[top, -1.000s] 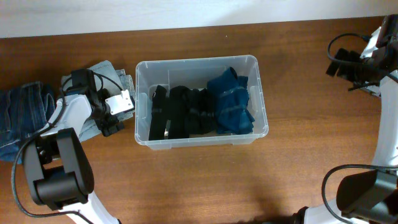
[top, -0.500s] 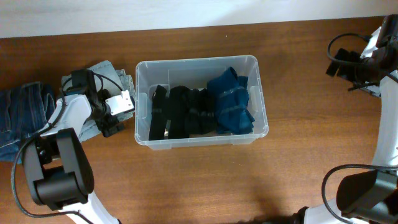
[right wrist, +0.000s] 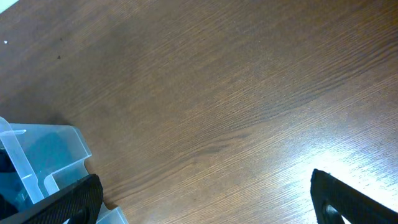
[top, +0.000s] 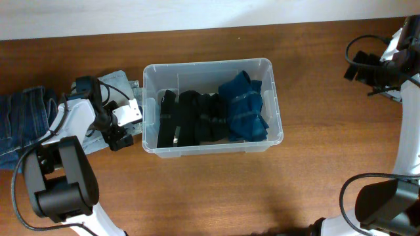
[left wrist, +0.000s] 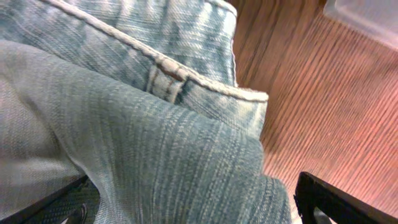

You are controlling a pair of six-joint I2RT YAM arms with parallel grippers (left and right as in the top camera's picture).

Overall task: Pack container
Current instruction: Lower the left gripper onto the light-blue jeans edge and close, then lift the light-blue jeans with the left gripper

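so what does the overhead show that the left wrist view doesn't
Only overhead: the bin's contents, black clothes and a blue garment; dark jeans at the left edge; the right arm. Only left wrist: the light jeans' seam and belt loop up close, lying inside the open left end effector. Both: the light jeans, the table, and the bin, just a corner of it in the wrist view.

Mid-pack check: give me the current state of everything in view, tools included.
container: upright, lidless, partly filled.
black clothes: inside container, left part.
blue garment: inside container, right part.
light jeans: on table, under left tool.
dark jeans: on table, far left.
left tool: open, straddling light jeans.
right tool: open, empty, over table.
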